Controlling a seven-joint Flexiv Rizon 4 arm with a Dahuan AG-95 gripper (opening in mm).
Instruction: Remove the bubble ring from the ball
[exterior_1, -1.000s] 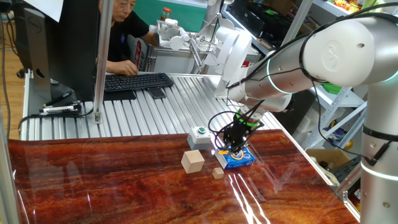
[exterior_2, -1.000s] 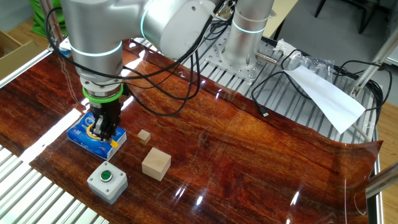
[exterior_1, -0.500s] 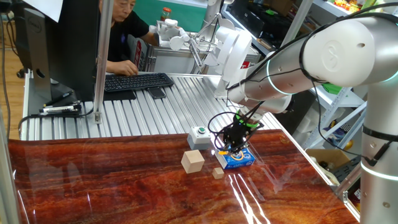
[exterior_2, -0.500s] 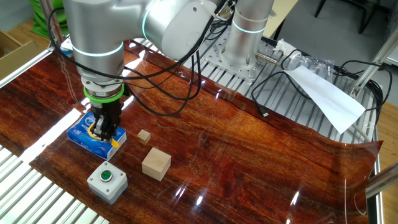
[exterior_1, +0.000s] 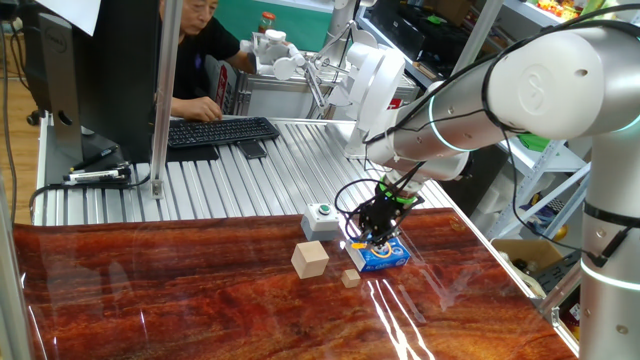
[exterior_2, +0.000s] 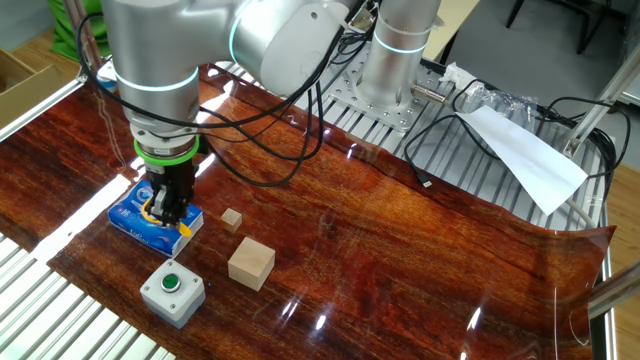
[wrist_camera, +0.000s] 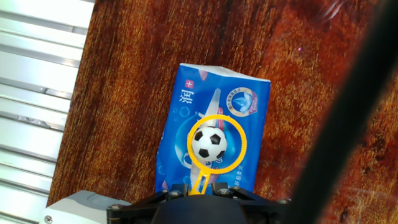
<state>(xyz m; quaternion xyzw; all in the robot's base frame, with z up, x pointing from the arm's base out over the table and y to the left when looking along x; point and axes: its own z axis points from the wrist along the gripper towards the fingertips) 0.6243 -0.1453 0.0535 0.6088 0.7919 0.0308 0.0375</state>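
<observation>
The ball (wrist_camera: 209, 144), white with dark patches, sits on the flat blue pack (wrist_camera: 236, 99). The yellow bubble ring (wrist_camera: 242, 144) lies around the ball, and its short stem runs down between my fingers. My gripper (wrist_camera: 200, 190) is low over the pack's near end, with the jaws close on either side of the stem. In the fixed views the gripper (exterior_2: 165, 212) (exterior_1: 378, 236) stands upright on the pack (exterior_2: 130, 218) (exterior_1: 385, 258) and hides the ball. A bit of yellow shows at the fingertips.
A grey box with a green button (exterior_2: 172, 291) (exterior_1: 321, 220) stands beside the pack. A large wooden cube (exterior_2: 251, 263) and a small one (exterior_2: 232, 220) lie nearby. Slatted metal borders the wooden top. A person (exterior_1: 200, 50) sits at a keyboard at the back.
</observation>
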